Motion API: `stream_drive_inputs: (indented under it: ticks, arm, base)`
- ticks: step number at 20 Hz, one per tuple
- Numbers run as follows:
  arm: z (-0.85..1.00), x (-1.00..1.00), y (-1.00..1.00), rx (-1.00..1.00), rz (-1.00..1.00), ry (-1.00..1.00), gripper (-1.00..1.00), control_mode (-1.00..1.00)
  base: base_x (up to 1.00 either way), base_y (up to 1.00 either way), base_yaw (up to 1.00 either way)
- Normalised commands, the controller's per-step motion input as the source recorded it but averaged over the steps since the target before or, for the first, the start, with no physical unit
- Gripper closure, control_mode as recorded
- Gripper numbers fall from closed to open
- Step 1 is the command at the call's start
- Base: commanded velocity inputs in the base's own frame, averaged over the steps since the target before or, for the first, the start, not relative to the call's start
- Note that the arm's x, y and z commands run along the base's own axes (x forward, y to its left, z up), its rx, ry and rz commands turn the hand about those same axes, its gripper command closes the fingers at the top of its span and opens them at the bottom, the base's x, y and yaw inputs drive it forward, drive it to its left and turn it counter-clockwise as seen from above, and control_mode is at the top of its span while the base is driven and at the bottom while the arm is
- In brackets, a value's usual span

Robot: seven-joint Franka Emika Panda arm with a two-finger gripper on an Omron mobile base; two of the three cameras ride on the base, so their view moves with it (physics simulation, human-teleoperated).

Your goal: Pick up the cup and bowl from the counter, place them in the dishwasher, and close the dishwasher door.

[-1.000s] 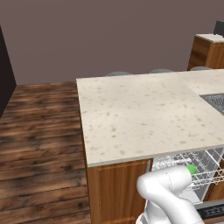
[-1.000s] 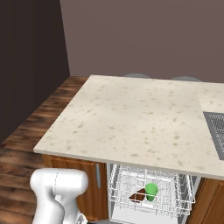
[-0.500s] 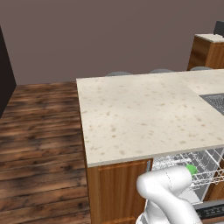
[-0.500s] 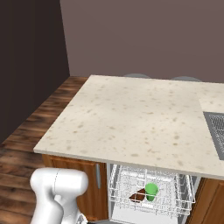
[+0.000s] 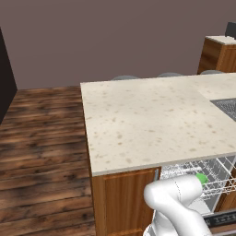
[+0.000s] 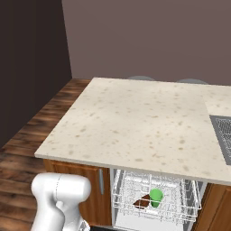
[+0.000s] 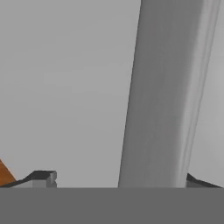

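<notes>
The green cup and the reddish-brown bowl sit side by side in the white wire rack of the open dishwasher, under the speckled beige counter. In the left base view the cup peeks out behind my arm, and the door's dark control strip shows at the bottom right. In the hand view my gripper is open and very close to the pale grey dishwasher door. The door's bar handle runs between the fingertips, nearer the right one.
A sink is set into the counter at the right. A separate wooden cabinet stands at the far right. Grey stool tops show behind the counter. Wooden floor lies open to the left, beside a dark tall unit.
</notes>
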Motion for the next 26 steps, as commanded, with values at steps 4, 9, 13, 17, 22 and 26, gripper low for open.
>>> stream_drive_inputs:
  ticks: [4, 9, 13, 17, 22, 26]
  arm:
    - [0.03, 1.00, -0.29, -0.04, 0.00, -0.06, -1.00, -1.00]
    - [0.00, 1.00, -0.33, -0.09, 0.00, -0.04, -1.00, -1.00]
    - [0.00, 1.00, -0.32, -0.12, 0.00, -0.03, -1.00, -1.00]
    - [0.00, 1.00, -0.33, -0.13, 0.00, -0.02, -1.00, -1.00]
    - [0.00, 1.00, -0.31, -0.12, 0.00, -0.02, -1.00, -1.00]
    - [0.00, 1.00, -0.34, -0.12, 0.00, -0.01, -1.00, -1.00]
  base:
    - [0.00, 0.00, 0.00]
    - [0.00, 0.00, 0.00]
    - [0.00, 0.00, 0.00]
    - [0.00, 0.00, 0.00]
    - [0.00, 0.00, 0.00]
    - [0.00, 0.00, 0.00]
